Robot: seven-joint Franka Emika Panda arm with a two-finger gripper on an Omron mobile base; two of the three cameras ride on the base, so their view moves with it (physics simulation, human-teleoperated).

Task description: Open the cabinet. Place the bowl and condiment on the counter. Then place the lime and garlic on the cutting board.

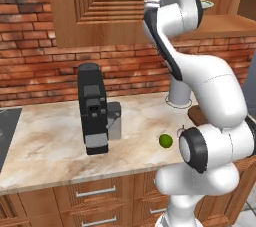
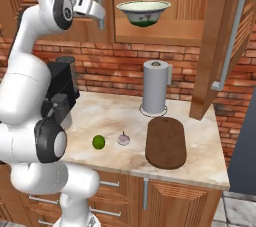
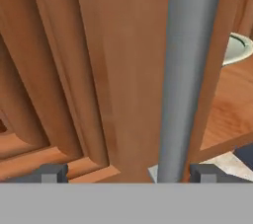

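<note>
The cabinet's right door (image 2: 220, 46) stands swung open, and the bowl (image 2: 143, 11) sits on the shelf inside, its rim also in the hand view (image 3: 238, 48). My gripper (image 2: 101, 20) is up at the left door (image 1: 100, 6). It is open, and the silver bar handle (image 3: 187, 70) runs between the fingers, close to the right fingertip (image 3: 205, 172). On the counter (image 2: 200, 163) lie the lime (image 2: 98, 142) and, just right of it, the garlic (image 2: 123, 139). The cutting board (image 2: 166, 142) lies to their right with nothing on it.
A black coffee machine (image 1: 95, 108) stands on the counter's left part. A paper towel roll (image 2: 155, 87) stands behind the board. The open right door hangs over the counter's right end, its handle (image 2: 232, 31) facing out. Drawers (image 1: 95, 191) run below the counter.
</note>
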